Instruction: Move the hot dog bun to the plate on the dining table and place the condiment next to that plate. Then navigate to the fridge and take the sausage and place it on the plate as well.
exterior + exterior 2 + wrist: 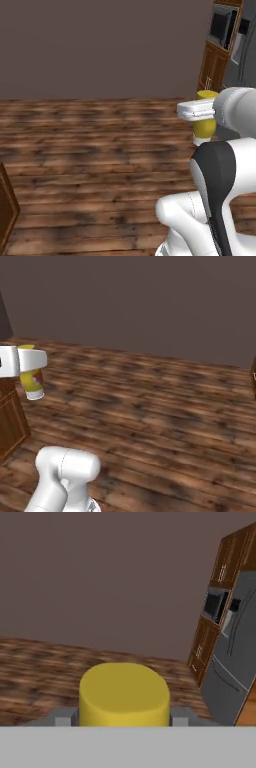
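- Closest to the hand camera sits the yellow condiment bottle, its flat round end facing the lens and taking up the lower middle of that view.
- Grey fingertips show on either side of the bottle, pressed against its sides, so the gripper is clamped on the bottle at a middling width.
- From the left base view the white arm rises at the lower right, and its white hand reaches leftward across the bottle, which hangs up in the air, clear of the floor.
- From the right base view the same bottle shows at the left edge, yellow with a white end pointing downward and a small reddish label on its side; the white hand wraps its upper part.
- Just under and beside the bottle in the right base view stands a brown wooden cabinet at the left edge.
- Dark wooden plank flooring spreads out beyond the arm, well below the held bottle.
- Farther back a plain grey-brown wall closes off the floor.
- At the far right, in the hand view, a tall wooden cabinet column holds a built-in microwave, and a grey fridge stands just beside it; both are well apart from the bottle.
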### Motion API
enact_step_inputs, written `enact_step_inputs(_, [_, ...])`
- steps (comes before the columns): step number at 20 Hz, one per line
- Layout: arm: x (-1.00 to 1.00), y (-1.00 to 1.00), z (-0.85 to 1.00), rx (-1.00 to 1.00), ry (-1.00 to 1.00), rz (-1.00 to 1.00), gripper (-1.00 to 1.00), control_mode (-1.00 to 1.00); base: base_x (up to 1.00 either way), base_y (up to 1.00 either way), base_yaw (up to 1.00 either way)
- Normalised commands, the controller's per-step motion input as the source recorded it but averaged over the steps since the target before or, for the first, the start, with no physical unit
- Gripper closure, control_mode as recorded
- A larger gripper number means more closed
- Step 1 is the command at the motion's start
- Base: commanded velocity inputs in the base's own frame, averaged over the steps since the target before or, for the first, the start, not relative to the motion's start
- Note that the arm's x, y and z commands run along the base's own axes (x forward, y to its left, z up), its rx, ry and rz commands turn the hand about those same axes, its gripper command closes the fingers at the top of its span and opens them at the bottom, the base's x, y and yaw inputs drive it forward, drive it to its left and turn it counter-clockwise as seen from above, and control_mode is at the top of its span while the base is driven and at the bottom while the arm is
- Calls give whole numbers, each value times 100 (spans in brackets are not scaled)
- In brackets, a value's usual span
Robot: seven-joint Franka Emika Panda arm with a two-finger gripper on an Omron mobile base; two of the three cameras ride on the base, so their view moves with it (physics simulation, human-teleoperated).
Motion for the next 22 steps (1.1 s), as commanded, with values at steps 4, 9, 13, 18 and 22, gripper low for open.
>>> enact_step_inputs(4, [0, 0, 0, 0, 0, 0, 100, 100, 100, 0, 16])
enact_step_inputs(9, [0, 0, 0, 0, 0, 0, 100, 100, 100, -1, 24])
enact_step_inputs(13, [0, 0, 0, 0, 0, 0, 100, 100, 100, -6, 29])
enact_step_inputs(18, [0, 0, 0, 0, 0, 0, 100, 100, 100, -5, 40])
enact_step_inputs(22, [0, 0, 0, 0, 0, 0, 100, 100, 100, -1, 46])
